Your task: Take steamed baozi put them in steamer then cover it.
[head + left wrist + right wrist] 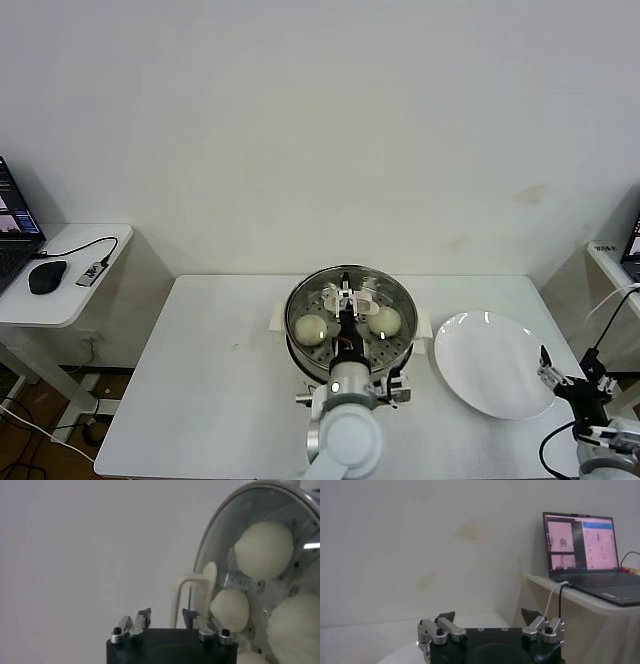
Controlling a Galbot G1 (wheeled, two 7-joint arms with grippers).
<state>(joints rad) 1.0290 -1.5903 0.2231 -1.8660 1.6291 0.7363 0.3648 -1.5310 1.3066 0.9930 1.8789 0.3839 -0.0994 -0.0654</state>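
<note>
I had the left hand (347, 300) spread around the cover (345, 310) handle (right hand (570, 383) open, idle); I judged backing straight out best.

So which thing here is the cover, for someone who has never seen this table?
On the white table, find the big steel steamer at the middle. The cover sits on top of it: a clear glass disc, buns visible through it. Only it has a cream oblong handle; the white plate beside it is bare.

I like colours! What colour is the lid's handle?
Cream, on the lid's handle; the left wrist view shows it best.
</note>
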